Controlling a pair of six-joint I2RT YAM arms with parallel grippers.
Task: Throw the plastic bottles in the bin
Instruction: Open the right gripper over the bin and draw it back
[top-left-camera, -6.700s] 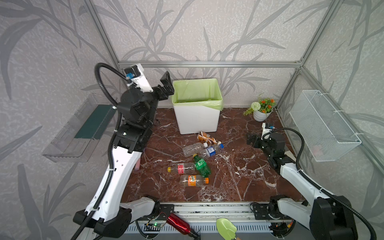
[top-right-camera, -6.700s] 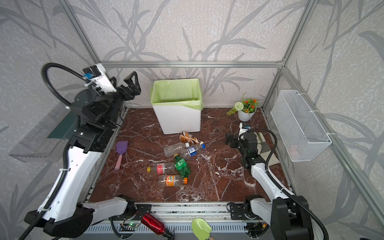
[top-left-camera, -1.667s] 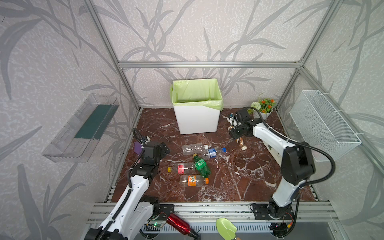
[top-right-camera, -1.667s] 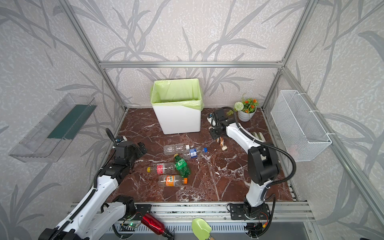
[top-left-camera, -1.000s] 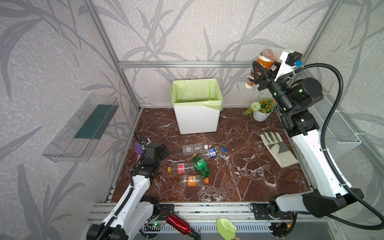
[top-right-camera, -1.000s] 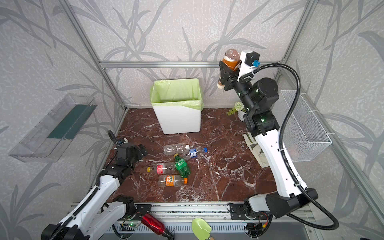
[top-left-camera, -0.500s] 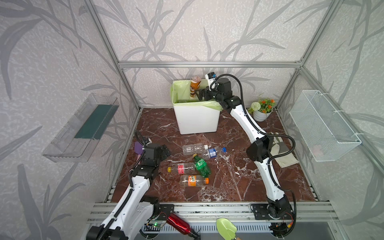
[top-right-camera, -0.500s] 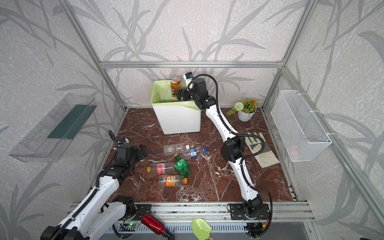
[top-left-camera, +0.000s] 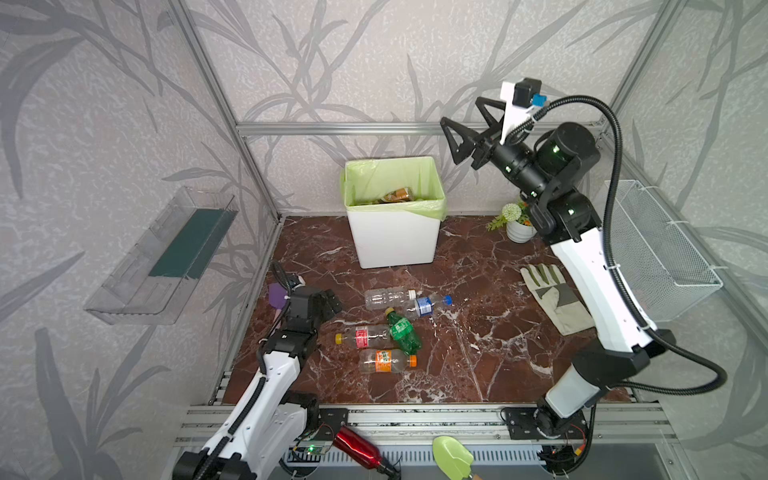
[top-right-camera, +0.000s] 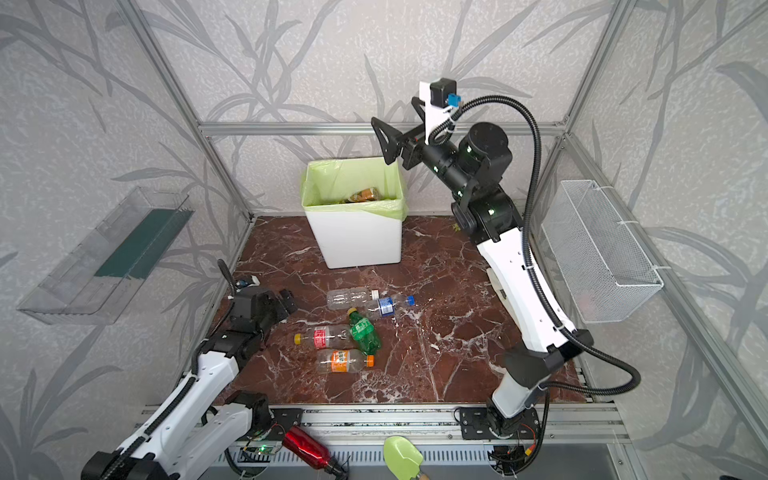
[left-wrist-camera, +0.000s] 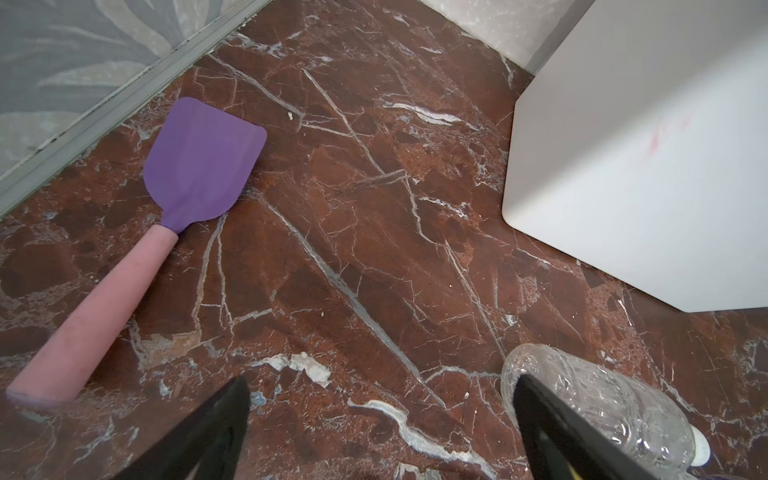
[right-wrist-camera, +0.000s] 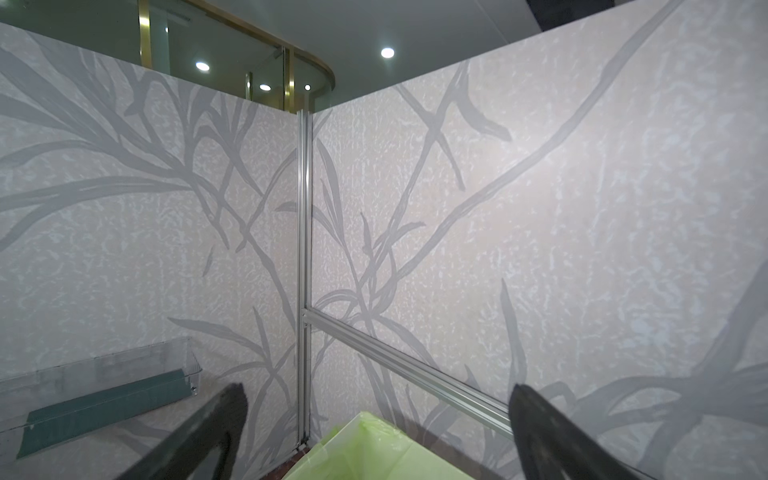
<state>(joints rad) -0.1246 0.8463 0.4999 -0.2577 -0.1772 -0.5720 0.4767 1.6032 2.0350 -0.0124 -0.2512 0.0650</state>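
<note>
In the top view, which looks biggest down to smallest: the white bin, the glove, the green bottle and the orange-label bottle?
White bin, largest.
Glove, next.
Green bottle and orange-label bottle look about the same, so I won't rank them.

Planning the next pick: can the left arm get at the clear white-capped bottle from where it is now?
Probably yes. The left gripper is open and low over the marble floor, and the clear bottle lies right beside it; nothing stands between them.

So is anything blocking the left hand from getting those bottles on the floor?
Nothing visible is. The left hand is open, low near the bare floor, and the closest clear bottle lies right beside it. The purple spatula lies on its other side, out of the way.
</note>
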